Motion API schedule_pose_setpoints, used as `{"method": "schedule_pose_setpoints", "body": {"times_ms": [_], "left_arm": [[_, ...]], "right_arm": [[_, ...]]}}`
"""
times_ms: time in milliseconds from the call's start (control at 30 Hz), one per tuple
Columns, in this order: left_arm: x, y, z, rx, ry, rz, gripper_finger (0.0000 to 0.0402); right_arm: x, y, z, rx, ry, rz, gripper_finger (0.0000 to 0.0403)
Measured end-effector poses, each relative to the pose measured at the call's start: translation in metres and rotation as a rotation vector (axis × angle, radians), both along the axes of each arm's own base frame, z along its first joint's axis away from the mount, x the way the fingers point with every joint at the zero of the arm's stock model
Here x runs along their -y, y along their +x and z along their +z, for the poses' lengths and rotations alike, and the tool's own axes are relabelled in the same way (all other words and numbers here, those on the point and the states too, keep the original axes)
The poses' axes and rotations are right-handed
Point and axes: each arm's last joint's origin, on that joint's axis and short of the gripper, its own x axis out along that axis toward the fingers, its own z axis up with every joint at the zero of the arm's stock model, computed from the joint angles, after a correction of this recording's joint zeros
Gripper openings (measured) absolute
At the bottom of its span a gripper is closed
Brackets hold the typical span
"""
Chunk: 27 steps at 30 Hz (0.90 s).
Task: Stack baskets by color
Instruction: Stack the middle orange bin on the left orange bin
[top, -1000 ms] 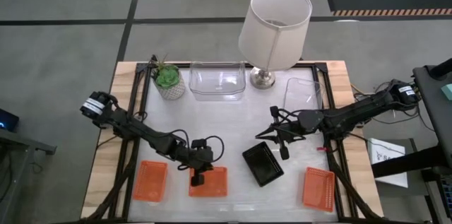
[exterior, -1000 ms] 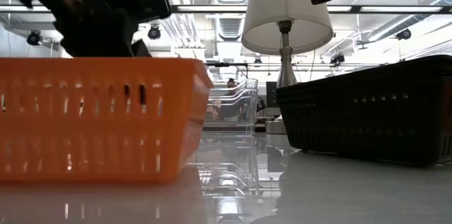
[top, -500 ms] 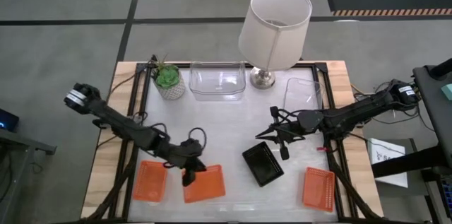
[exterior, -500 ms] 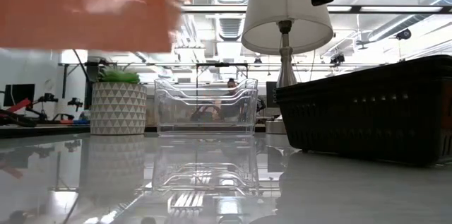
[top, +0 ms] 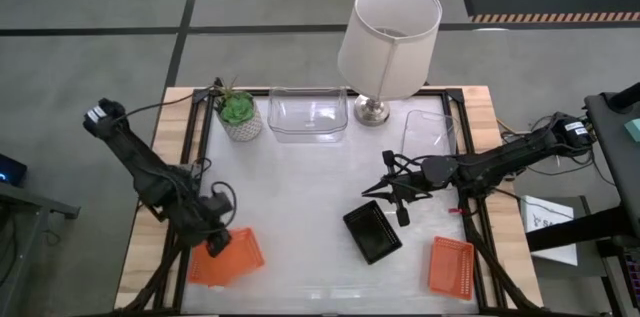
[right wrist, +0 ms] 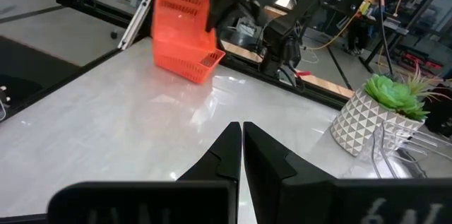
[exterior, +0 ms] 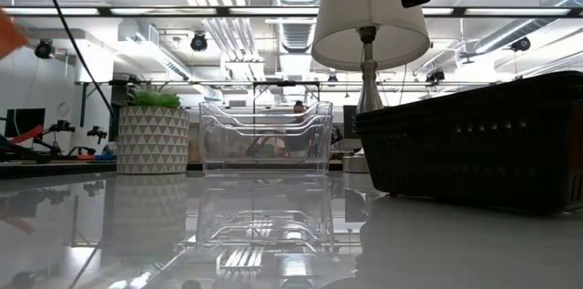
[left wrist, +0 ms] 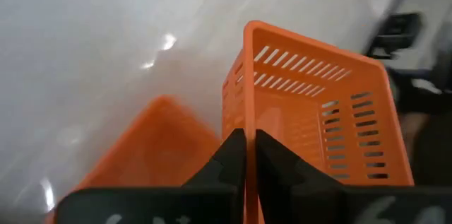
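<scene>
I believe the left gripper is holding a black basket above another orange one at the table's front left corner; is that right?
Not quite: the basket held by the left gripper is orange, not black, as the left wrist view shows. The rest holds: it hangs above another orange basket at the table's front left corner.

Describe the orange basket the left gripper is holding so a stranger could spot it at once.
Start at the table's front-left corner, far from the lamp. There the left gripper pinches one wall of an orange basket, tilted above another orange basket lying flat. Only it is lifted and gripped.
</scene>
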Motion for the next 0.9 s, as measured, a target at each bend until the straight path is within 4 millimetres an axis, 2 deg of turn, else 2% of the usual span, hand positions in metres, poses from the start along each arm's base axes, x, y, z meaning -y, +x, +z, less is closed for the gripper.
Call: {"method": "schedule_pose_setpoints", "body": {"times_ms": [233, 500, 900], "left_arm": [[-0.015, -0.025, -0.003, -0.188, 0.056, 0.082, 0.0000], [-0.015, -0.027, -0.004, -0.243, 0.037, 0.088, 0.0002], [-0.014, -0.027, -0.007, -0.278, 0.035, 0.075, 0.0074]], "right_arm": [[0.000, 0.000, 0.000, -0.002, 0.009, -0.002, 0.0009], [0.000, 0.000, 0.000, -0.001, 0.009, -0.002, 0.0009], [0.000, 0.000, 0.000, -0.001, 0.009, -0.002, 0.0009]]}}
